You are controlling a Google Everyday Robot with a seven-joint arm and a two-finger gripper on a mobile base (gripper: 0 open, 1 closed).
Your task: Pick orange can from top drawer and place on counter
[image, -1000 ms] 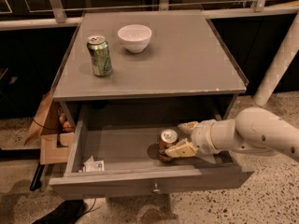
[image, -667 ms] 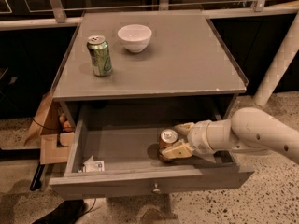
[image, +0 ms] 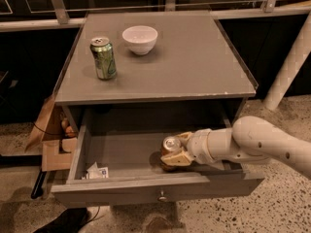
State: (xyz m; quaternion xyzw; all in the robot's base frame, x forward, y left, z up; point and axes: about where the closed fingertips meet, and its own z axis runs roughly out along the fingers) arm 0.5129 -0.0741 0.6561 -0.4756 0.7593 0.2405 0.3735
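Observation:
The orange can (image: 170, 146) stands upright on the floor of the open top drawer (image: 126, 154), right of its middle, silver top showing. My gripper (image: 178, 147) reaches in from the right at can height. One finger lies behind the can and one in front, and the gripper is still closing on it. The can's lower body is partly hidden by the front finger. The counter (image: 194, 62) above is a flat grey tabletop.
A green can (image: 103, 58) and a white bowl (image: 140, 39) stand on the counter's left and back. A small white packet (image: 96, 171) lies in the drawer's front left corner. A cardboard box (image: 51, 140) sits on the floor to the left, and a white post (image: 289, 67) stands to the right.
My gripper has moved a little left inside the drawer, and its fingers now enclose the orange can. The can has shifted a little left.

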